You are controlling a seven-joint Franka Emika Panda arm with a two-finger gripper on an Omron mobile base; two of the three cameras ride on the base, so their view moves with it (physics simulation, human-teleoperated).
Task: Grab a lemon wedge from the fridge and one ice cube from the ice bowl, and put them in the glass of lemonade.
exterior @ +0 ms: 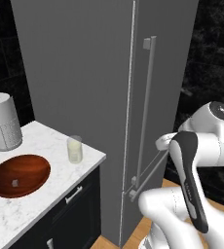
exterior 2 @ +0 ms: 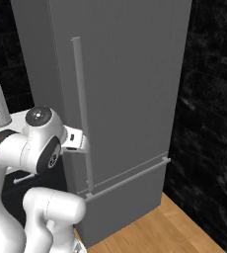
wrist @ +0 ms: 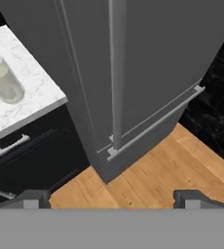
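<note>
A white marble counter point(exterior: 46, 194) runs along the left, set over dark cabinets point(exterior: 80, 214) with pale bar handles. On it sits a wide reddish-brown wooden bowl point(exterior: 33, 168), and a small pale grey ice cube point(exterior: 15, 183) lies inside that bowl. Behind the bowl a white paper-towel roll point(exterior: 3, 121) stands upright near the back edge. A clear glass of lemonade point(exterior: 74, 149) stands upright near the counter's right corner, apart from the bowl. A light wooden floor point(wrist: 153, 180) carries the tall grey fridge point(exterior 2: 130, 99).
</note>
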